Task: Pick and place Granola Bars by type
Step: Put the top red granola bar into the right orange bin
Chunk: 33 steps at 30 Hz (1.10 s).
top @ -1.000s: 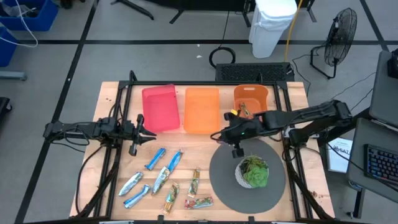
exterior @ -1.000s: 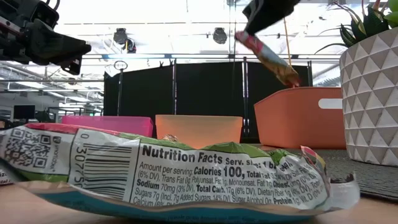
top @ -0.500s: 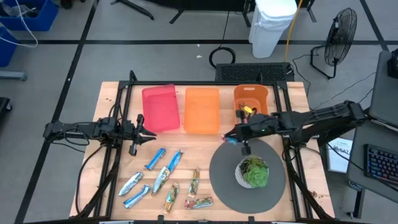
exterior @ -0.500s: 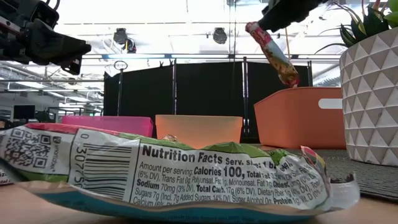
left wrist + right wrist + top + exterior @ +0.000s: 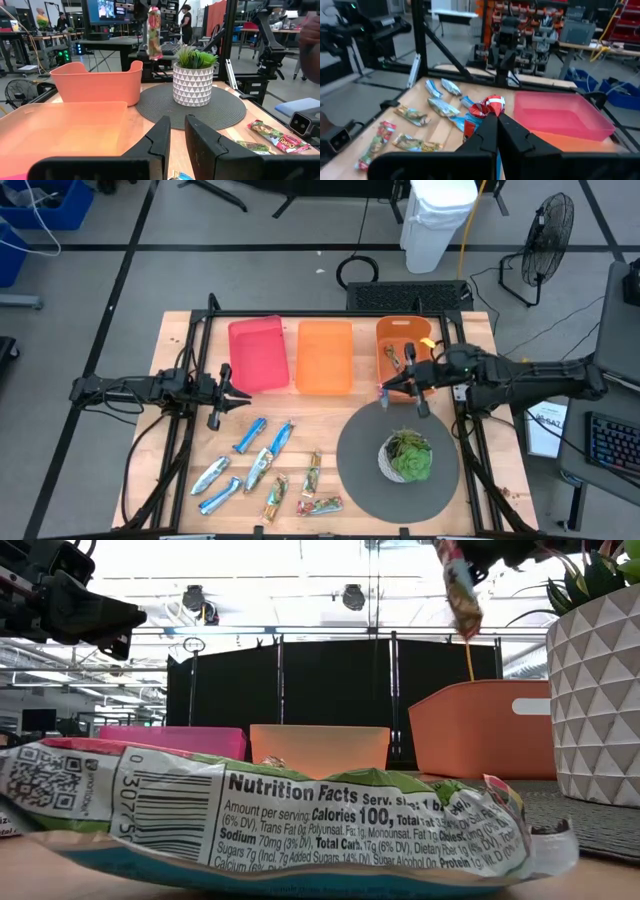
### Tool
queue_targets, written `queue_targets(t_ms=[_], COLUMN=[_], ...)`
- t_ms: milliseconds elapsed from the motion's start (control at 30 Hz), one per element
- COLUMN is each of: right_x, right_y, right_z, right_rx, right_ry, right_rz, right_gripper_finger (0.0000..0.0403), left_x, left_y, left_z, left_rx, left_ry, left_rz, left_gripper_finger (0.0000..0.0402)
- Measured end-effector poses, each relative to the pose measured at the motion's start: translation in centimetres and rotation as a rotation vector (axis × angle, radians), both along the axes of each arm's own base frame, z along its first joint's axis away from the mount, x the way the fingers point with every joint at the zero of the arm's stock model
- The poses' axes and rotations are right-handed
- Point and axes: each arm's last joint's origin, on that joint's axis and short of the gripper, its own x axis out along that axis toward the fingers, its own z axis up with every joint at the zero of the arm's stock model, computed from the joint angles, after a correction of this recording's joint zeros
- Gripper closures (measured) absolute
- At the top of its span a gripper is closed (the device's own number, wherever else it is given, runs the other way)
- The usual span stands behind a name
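The right gripper (image 5: 385,389) hangs at the near edge of the small orange bin (image 5: 392,361), pinching a red-wrapped granola bar (image 5: 457,585). From above, that bar is only a speck of red at the fingertips; the low view shows it dangling almost upright over the bin's wall, and the left wrist view shows it (image 5: 153,33) hanging above the bin's rim. The right wrist view shows the fingers (image 5: 486,131) pressed together on the bar's crimped red end (image 5: 491,104).

The left gripper (image 5: 240,393) waits above the table's left side, just in front of the pink tray (image 5: 257,352), its fingers (image 5: 160,136) a little apart and holding nothing.

One other granola bar lies in the orange bin; the rest lie scattered on the wooden table (image 5: 180,480) near the front edge: blue and silver ones to the left, green-gold and brown-red ones toward the middle. A flat orange tray (image 5: 324,356) sits between the pink tray and the orange bin. A potted plant (image 5: 407,456) in a white faceted pot stands on a round dark mat (image 5: 355,465), just in front of the right gripper.

In the low view, one wrapper (image 5: 270,825) lying close to the lens fills the foreground and hides most of the table; its panel reads "Nutrition Facts" and "Calories 100", with a barcode and a QR code beside it.
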Motion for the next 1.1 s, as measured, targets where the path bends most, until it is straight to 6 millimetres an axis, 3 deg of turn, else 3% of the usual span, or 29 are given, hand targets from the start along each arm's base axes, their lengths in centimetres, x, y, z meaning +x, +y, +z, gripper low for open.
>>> queue_targets(t_ms=[333, 733, 1100], right_x=[-3.0, -6.0, -8.1], right_y=[-1.2, -1.2, -2.0], right_z=[0.4, 1.2, 1.5], right_rx=[0.016, -0.005, -0.024], right_ry=[-0.048, -0.116, -0.153], right_rz=[-0.075, -0.118, -0.299], right_gripper_finger=[0.0403, 0.0403, 0.0403], left_x=[0.0, 0.0, 0.0], left_y=[0.0, 0.0, 0.0], left_z=[0.0, 0.0, 0.0], left_rx=[0.0, 0.0, 0.0], left_ry=[0.0, 0.0, 0.001], left_rz=[0.0, 0.0, 0.0], left_gripper_finger=[0.0339, 0.0339, 0.0339])
